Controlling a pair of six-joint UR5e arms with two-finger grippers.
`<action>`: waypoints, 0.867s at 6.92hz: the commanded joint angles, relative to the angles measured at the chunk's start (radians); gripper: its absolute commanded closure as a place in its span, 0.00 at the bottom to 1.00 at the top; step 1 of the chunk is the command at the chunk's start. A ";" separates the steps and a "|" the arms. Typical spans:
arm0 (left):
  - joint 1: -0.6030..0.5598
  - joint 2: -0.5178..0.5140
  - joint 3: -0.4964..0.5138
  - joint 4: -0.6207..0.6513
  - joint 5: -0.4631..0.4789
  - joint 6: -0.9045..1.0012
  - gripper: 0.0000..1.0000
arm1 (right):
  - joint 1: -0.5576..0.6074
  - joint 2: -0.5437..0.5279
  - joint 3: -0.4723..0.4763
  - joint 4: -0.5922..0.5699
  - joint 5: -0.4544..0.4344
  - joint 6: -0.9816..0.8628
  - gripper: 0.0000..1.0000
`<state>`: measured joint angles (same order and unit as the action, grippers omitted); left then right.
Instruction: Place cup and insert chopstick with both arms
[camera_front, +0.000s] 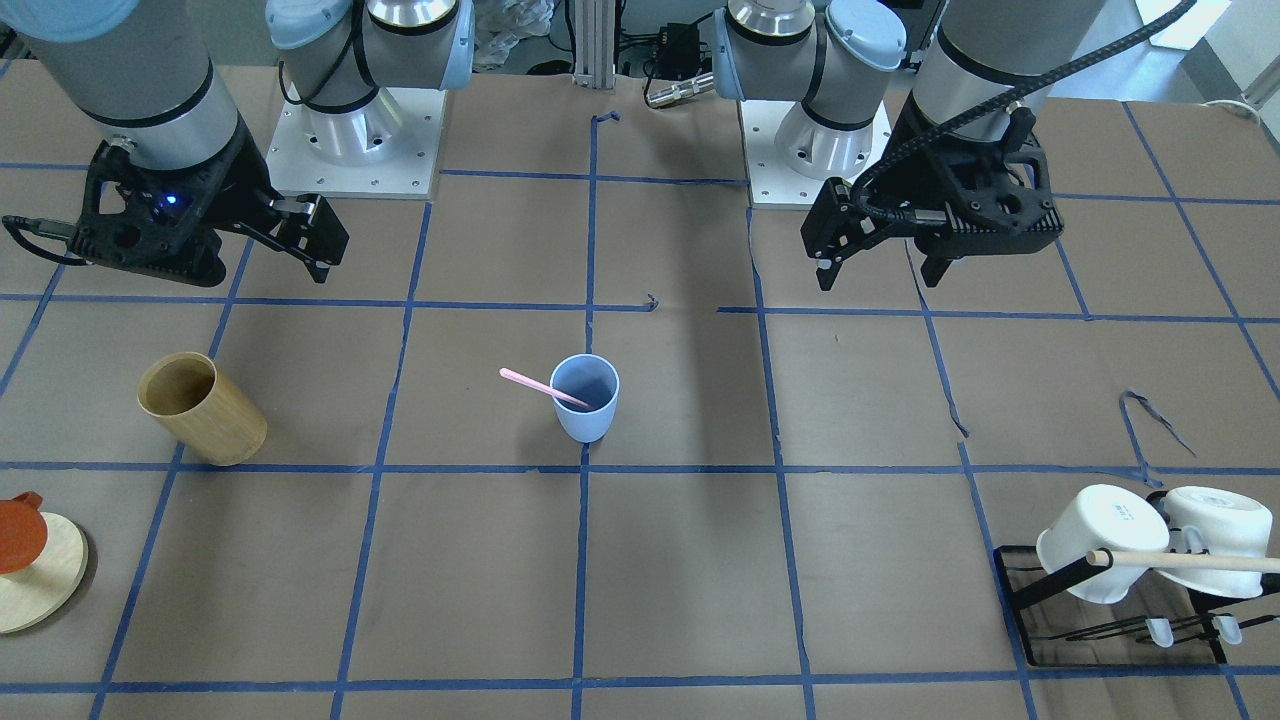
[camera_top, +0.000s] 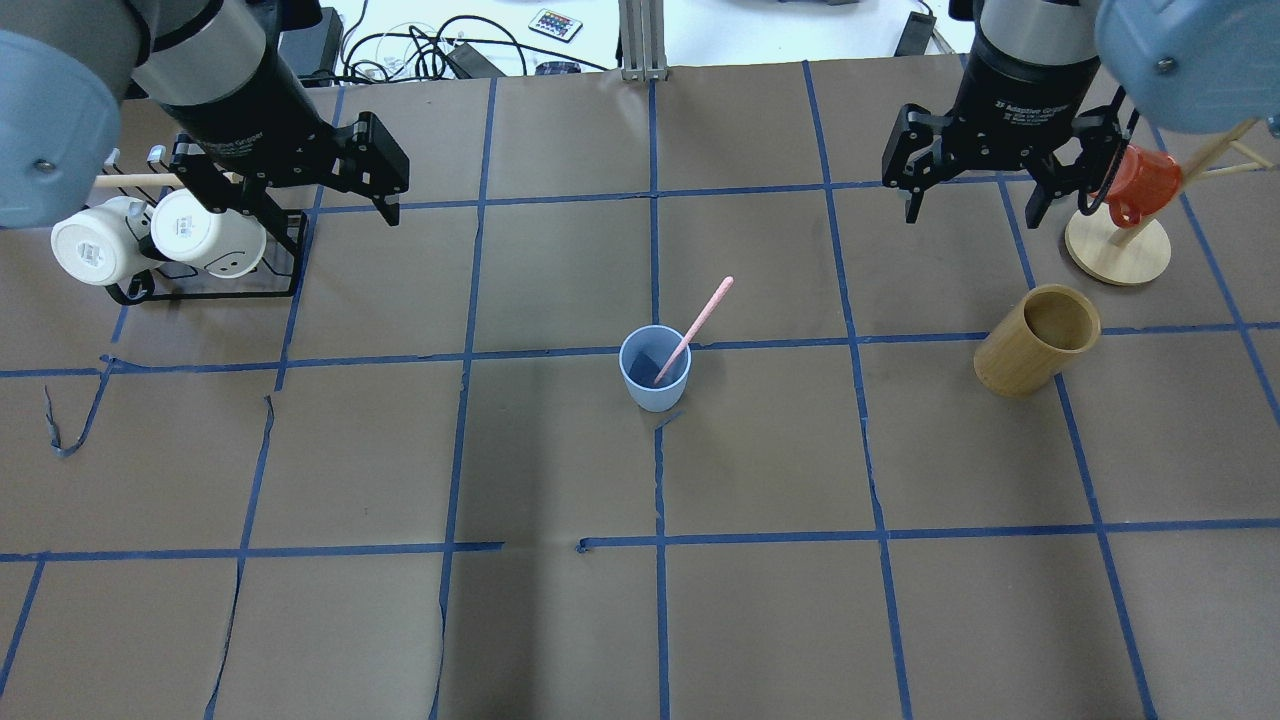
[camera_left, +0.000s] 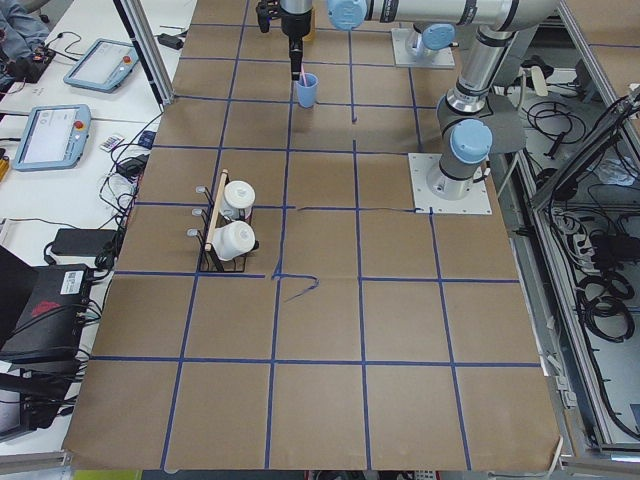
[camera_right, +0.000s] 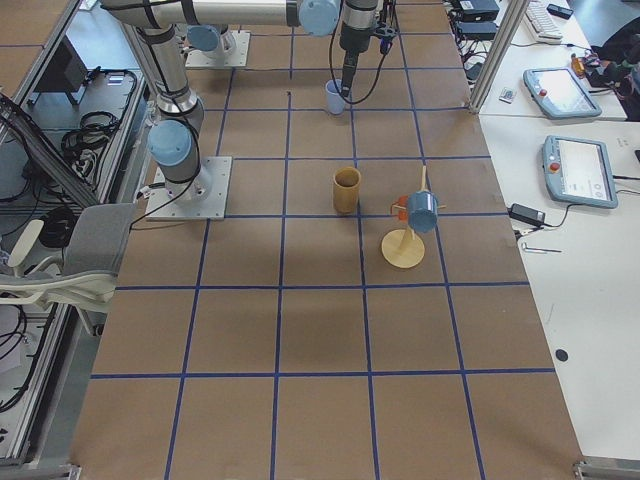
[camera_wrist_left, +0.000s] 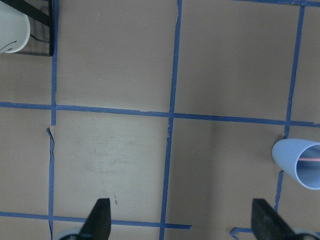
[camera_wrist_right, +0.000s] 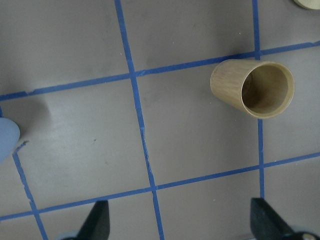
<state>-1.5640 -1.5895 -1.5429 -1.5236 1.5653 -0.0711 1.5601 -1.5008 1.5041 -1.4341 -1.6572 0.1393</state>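
The light-blue cup (camera_top: 655, 368) stands upright near the table's middle, also seen in the front view (camera_front: 585, 400) and at the right edge of the left wrist view (camera_wrist_left: 300, 167). The pale-pink chopstick (camera_top: 702, 318) stands inside it, leaning over the rim, its top free (camera_front: 530, 381). My left gripper (camera_top: 300, 215) is open and empty, high above the table far to the cup's left (camera_wrist_left: 182, 222). My right gripper (camera_top: 972, 212) is open and empty, high and far to the cup's right (camera_wrist_right: 181, 222). Neither touches the cup or the chopstick.
A tan bamboo cup (camera_top: 1035, 340) stands under my right gripper's side (camera_wrist_right: 252, 89). A red mug (camera_top: 1140, 185) hangs on a wooden stand (camera_top: 1118, 255) beyond it. A black rack (camera_top: 200, 290) with white mugs (camera_top: 100, 245) and a wooden dowel (camera_front: 1190, 560) sits by my left gripper.
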 joint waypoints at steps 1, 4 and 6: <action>-0.001 0.000 0.000 0.006 -0.004 0.001 0.00 | -0.005 -0.007 0.001 0.037 0.001 -0.088 0.00; -0.005 -0.001 0.001 0.011 -0.005 -0.001 0.00 | -0.005 -0.033 0.002 0.131 0.004 -0.189 0.00; -0.005 -0.001 0.000 0.010 -0.005 0.000 0.00 | 0.004 -0.052 0.004 0.056 0.007 -0.182 0.00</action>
<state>-1.5687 -1.5906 -1.5426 -1.5138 1.5601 -0.0716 1.5584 -1.5422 1.5062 -1.3324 -1.6523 -0.0388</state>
